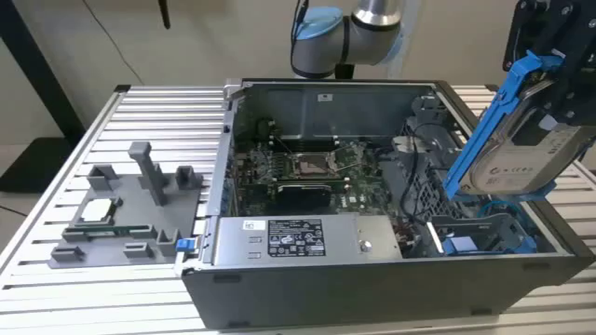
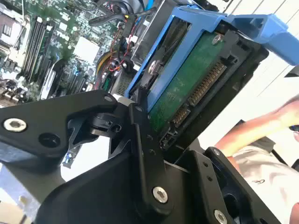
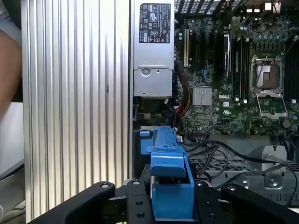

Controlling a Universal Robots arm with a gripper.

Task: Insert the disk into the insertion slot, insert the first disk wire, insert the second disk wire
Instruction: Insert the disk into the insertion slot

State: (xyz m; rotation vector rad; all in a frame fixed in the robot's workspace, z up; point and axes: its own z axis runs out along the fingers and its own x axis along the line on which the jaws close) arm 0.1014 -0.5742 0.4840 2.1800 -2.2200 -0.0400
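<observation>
- Exterior view: the gripper (image 1: 557,98) hangs at the view's right, over the right end of the open computer case (image 1: 373,293), which sits on a slatted table (image 1: 56,300).
- The gripper is closed on the disk (image 1: 526,157). In the first wrist view the fingers (image 3: 133,203) press in on either side of the blue carrier (image 3: 168,172).
- The disk is in the air, steeply tilted, with its label face toward the camera and its low end near the case.
- The insertion slot (image 1: 484,225) lies below it, at the case's near right corner. The disk is above the slot and not yet entered.
- The silver power supply box (image 1: 298,241) is beside the slot, and the motherboard (image 1: 308,167) lies beyond it.
- Second wrist view: the green circuit board (image 2: 187,88) on the disk's underside and its connector (image 2: 205,86) are bare and face the camera. A person's arm (image 2: 261,130) is in the background, apart from the case.
- Handling, as judged: the drive is likely rigid, dense for its size and sensitive to shock.
- The plastic carrier probably flexes slightly and may be slick under the pads.
- The side rails of the carrier look like the best hold, keeping off the board and the connector pins.
- With a tilted hold the weight probably pulls toward the low end, so the clamp needs to be firm.
</observation>
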